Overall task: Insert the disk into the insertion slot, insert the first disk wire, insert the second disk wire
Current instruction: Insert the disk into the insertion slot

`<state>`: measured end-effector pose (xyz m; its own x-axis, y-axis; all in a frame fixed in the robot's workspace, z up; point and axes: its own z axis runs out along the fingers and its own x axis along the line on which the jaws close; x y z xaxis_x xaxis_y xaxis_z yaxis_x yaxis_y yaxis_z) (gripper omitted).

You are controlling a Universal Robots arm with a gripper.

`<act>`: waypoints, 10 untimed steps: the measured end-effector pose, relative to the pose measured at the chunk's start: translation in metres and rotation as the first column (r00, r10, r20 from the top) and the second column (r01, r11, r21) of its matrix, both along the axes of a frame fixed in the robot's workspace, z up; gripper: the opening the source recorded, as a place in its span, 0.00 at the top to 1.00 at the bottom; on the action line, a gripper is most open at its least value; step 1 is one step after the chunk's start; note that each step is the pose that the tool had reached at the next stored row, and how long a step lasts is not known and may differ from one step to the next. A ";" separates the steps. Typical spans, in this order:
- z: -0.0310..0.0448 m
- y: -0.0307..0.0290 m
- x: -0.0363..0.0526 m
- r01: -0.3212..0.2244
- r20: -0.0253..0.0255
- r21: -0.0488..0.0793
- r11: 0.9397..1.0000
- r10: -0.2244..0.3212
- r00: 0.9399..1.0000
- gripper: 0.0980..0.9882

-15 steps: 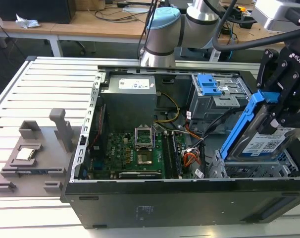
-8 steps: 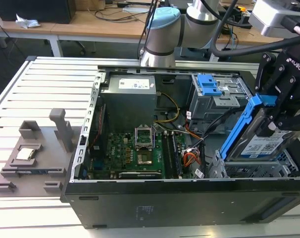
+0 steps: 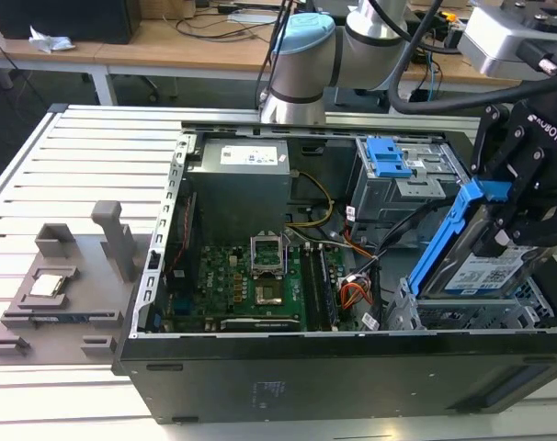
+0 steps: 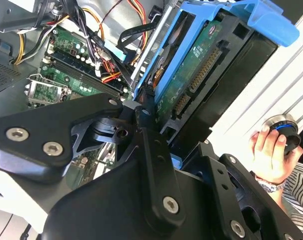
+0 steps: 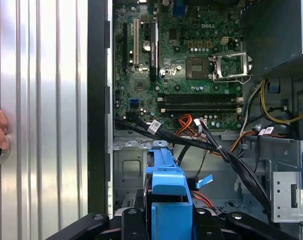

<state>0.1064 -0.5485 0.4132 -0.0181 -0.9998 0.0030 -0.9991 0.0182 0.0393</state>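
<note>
One open computer case (image 3: 306,377) is sitting on the slatted counter (image 3: 39,184). At the exterior view's left, a grey fixture (image 3: 62,299) is lying beside it. Inside, the motherboard (image 3: 255,276) is lying flat toward the left, and a grey cage (image 3: 375,197) carrying a blue latch (image 3: 386,156) is standing further right. Right again, the disk (image 3: 485,273) is hanging tilted, its lower end at the top of the insertion slot (image 3: 444,315), not seated; contact unclear. The end effector (image 3: 508,230) is clamping the disk's upper part, closed on it. In the second wrist view a person's hand (image 4: 269,150) is gripping a round knob (image 4: 284,131).
</note>
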 end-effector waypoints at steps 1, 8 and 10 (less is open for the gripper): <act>-0.0003 0.0000 0.0000 0.000 0.000 0.000 1.000 0.000 1.000 0.70; -0.0035 0.0000 0.0000 0.000 0.000 0.000 1.000 0.000 1.000 0.70; -0.0044 0.0000 0.0000 0.000 0.000 0.000 1.000 0.000 1.000 0.70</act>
<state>0.1064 -0.5485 0.4088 -0.0181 -0.9998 0.0029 -0.9991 0.0182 0.0394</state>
